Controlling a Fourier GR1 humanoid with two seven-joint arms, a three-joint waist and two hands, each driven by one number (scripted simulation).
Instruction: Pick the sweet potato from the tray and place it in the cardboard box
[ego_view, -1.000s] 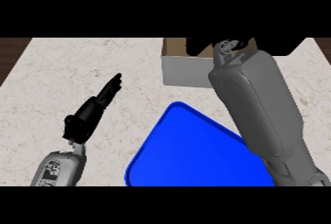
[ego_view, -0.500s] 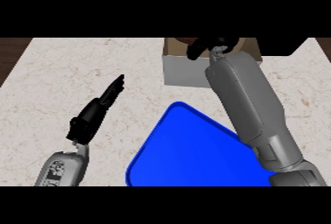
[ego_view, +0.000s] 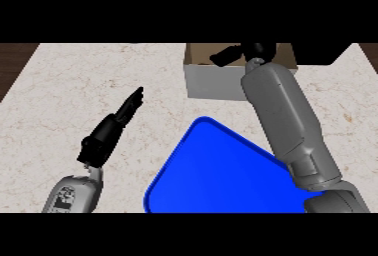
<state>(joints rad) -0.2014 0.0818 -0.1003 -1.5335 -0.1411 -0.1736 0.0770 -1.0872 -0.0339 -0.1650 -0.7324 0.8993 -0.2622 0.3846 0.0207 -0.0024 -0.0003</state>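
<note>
Counter (ego_view: 74, 90): pale speckled stone top.
Left border (ego_view: 15, 62): dark brown strip.
Far right corner (ego_view: 325, 54): black shape, unclear.

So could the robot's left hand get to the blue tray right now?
Probably yes. The left hand is open just left of the blue tray, with only bare counter between them. The right forearm lies over the tray's other side.

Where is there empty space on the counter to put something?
Biggest bare counter patch: left of the cardboard box, beyond the left hand. A thin strip lies between box and blue tray. Crowded at right, where the right hand is over the box.
</note>
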